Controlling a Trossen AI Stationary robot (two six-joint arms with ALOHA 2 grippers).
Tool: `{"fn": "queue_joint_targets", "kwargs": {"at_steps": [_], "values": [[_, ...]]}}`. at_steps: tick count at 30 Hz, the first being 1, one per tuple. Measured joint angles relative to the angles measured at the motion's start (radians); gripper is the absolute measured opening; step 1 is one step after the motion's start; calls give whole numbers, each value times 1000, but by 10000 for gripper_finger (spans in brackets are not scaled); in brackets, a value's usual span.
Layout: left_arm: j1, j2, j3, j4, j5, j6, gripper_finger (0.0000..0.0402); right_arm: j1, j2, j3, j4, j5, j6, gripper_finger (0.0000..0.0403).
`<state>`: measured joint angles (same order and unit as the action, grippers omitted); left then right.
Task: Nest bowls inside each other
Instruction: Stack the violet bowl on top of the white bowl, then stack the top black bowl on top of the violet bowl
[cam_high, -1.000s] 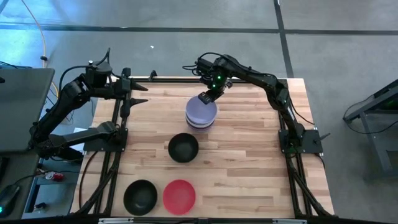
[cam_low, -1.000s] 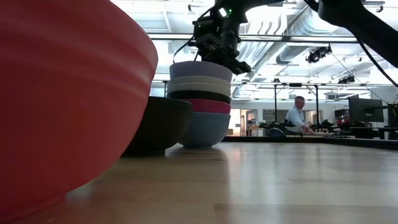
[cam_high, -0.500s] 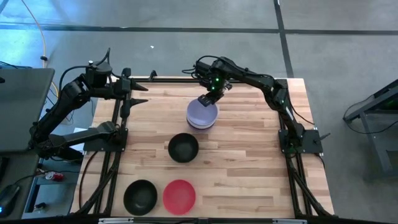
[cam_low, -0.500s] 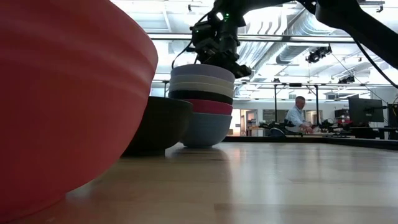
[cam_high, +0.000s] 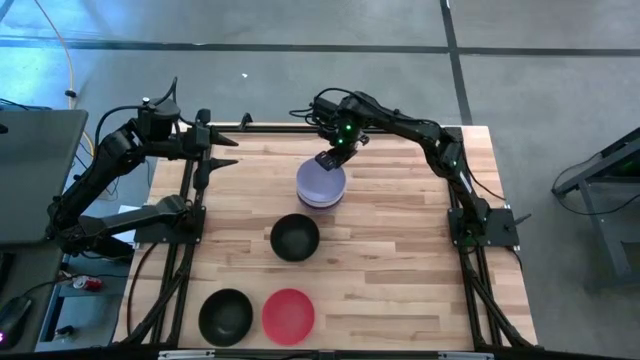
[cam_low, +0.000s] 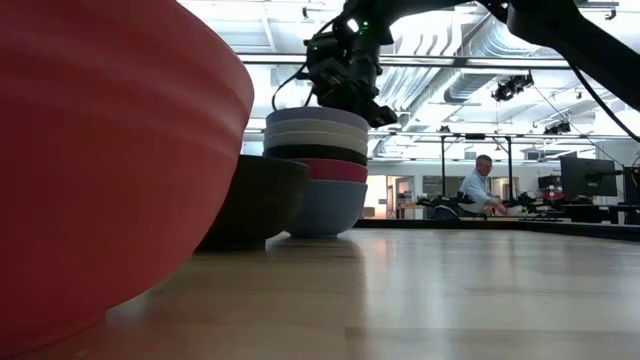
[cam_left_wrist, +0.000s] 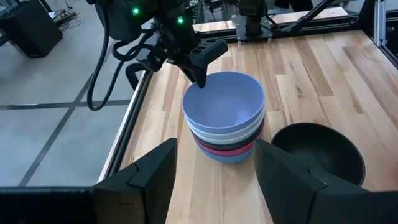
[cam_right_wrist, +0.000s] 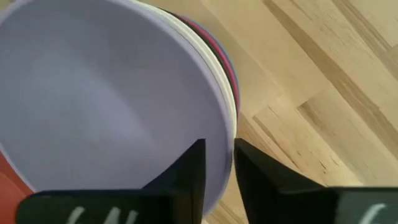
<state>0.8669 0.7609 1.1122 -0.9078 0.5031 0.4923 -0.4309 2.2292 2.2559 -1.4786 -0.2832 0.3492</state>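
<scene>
A stack of bowls (cam_high: 321, 186) stands on the table's far middle: lavender bowl (cam_low: 317, 116) on top, then white, black, magenta and blue (cam_low: 327, 207) at the bottom. My right gripper (cam_high: 327, 160) is at the stack's far side, opening at the lavender bowl's rim. Loose on the table are a black bowl (cam_high: 295, 237) near the stack, another black bowl (cam_high: 226, 316) and a red bowl (cam_high: 288, 315) at the near edge. My left gripper (cam_left_wrist: 214, 180) waits open at the table's far left, apart from everything. My right gripper is letting go of the lavender bowl's rim (cam_right_wrist: 225, 146) on the stack's far side. One finger (cam_right_wrist: 186, 177) is inside the bowl and one (cam_right_wrist: 255, 183) outside, coming from above and pointing down. The bowl sits level, nested in the white bowl below it.
The red bowl (cam_low: 100, 150) fills the low view's left, with the black bowl (cam_low: 255, 200) in front of the stack. Bare wood lies on the table's right half (cam_high: 420, 260). A person (cam_low: 480, 190) sits far off in the room behind.
My right gripper has moved down and slightly toward the table's left with the lavender bowl. The bowl, which stood higher on the stack a second ago, now sits lower and level in it. The top of the stack has shifted a little leftward.
</scene>
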Motion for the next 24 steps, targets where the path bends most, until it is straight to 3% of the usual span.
{"fn": "queue_joint_targets", "kwargs": {"at_steps": [10, 14, 19, 24], "values": [[0, 20, -9, -16, 2, -25, 197, 0, 0, 84, -32, 49, -28, 92], [0, 33, -63, -22, 16, -55, 197, 0, -57, 72, 47, 58, -52, 92], [-17, 62, -143, -15, 39, -133, 197, 17, -114, 100, 70, 124, -154, 92], [-75, 94, -217, 70, 31, -260, 197, 59, -179, 99, 144, 125, -312, 92]]}}
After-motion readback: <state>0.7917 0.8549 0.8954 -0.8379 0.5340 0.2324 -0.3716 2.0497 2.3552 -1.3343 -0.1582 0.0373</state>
